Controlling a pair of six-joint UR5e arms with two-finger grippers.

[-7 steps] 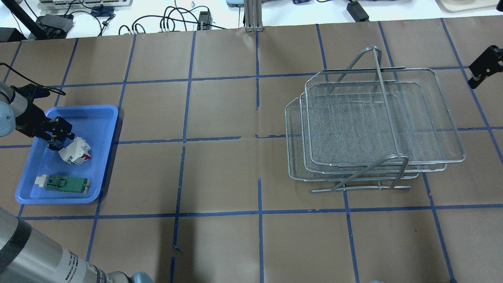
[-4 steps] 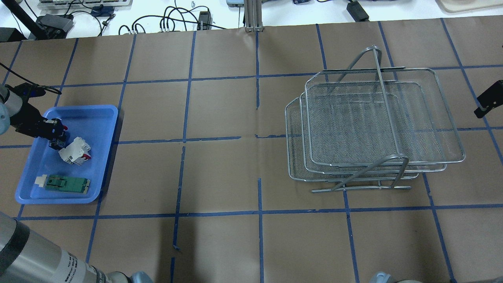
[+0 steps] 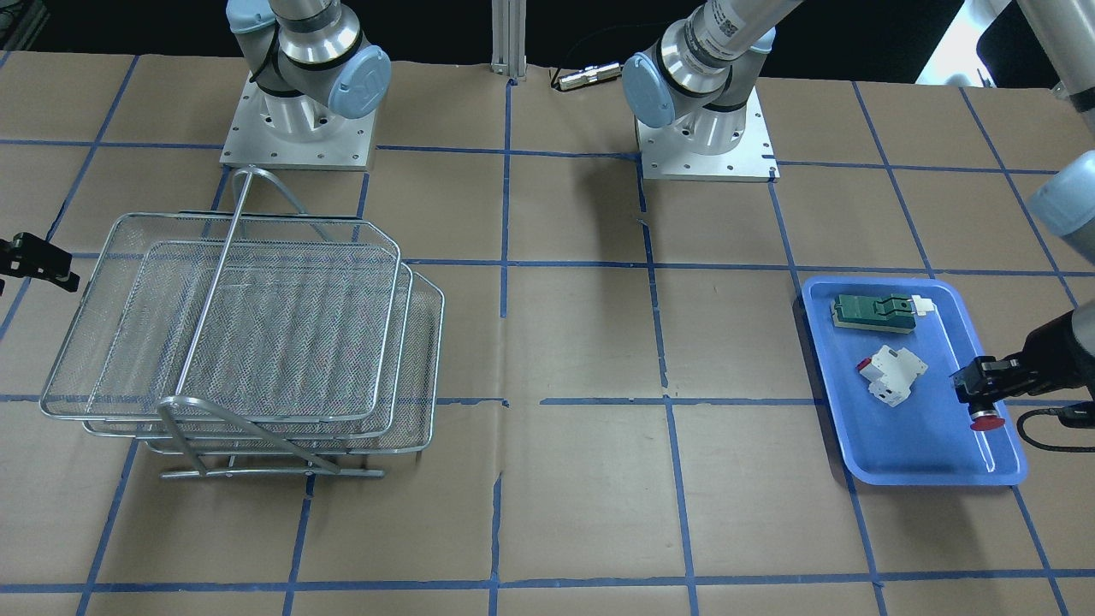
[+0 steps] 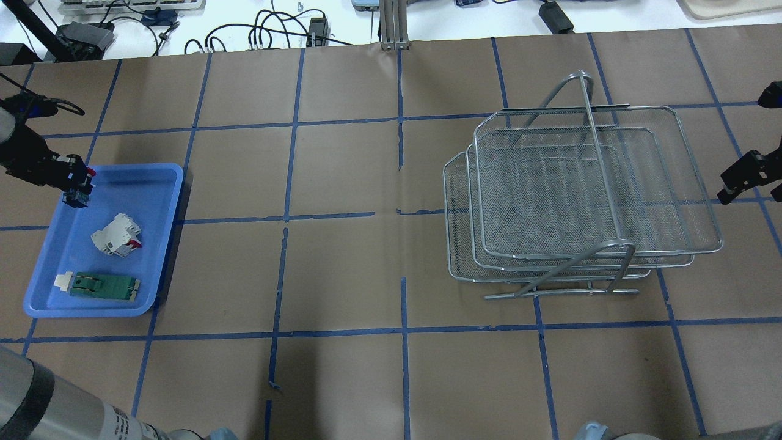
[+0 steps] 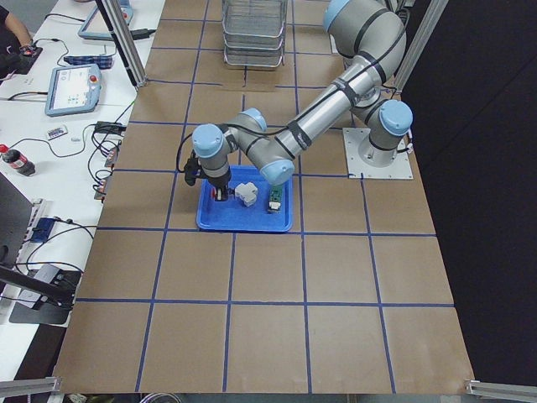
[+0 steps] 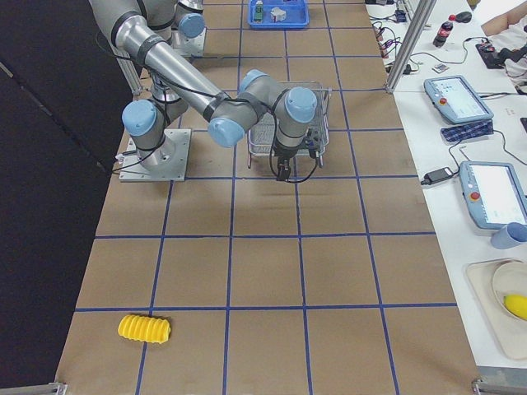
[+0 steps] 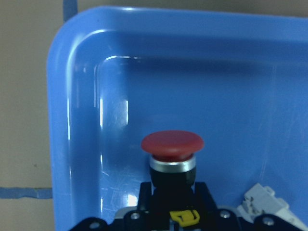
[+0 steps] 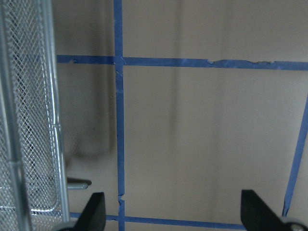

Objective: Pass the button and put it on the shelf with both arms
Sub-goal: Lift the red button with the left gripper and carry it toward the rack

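the left gripper is pinching the button by its black body, the red cap sticking out past the fingertips; it hangs over the blue tray, at the tray's corner farthest from the robot's base and farthest from the middle of the worktop; the button looks clear of the tray floor, though how high it is i cannot tell; the white block and the green part lie loose in the same tray, nearer the robot than the button, and neither touches it; the shelf stands well apart from the tray, across the worktop, and nothing shows on its top tier; the right gripper is farther from the tray again, just beyond the shelf's far side, fingers spread wide with nothing between them; by my judgement the task is at its first part: the pick from the tray is made, and everything else is left; the button must be carried away from the tray toward the middle, the right gripper must come toward the tray side to meet it, the hand-over must be done without the small round body slipping, and only then can the right arm set it on a tier of the shelf.
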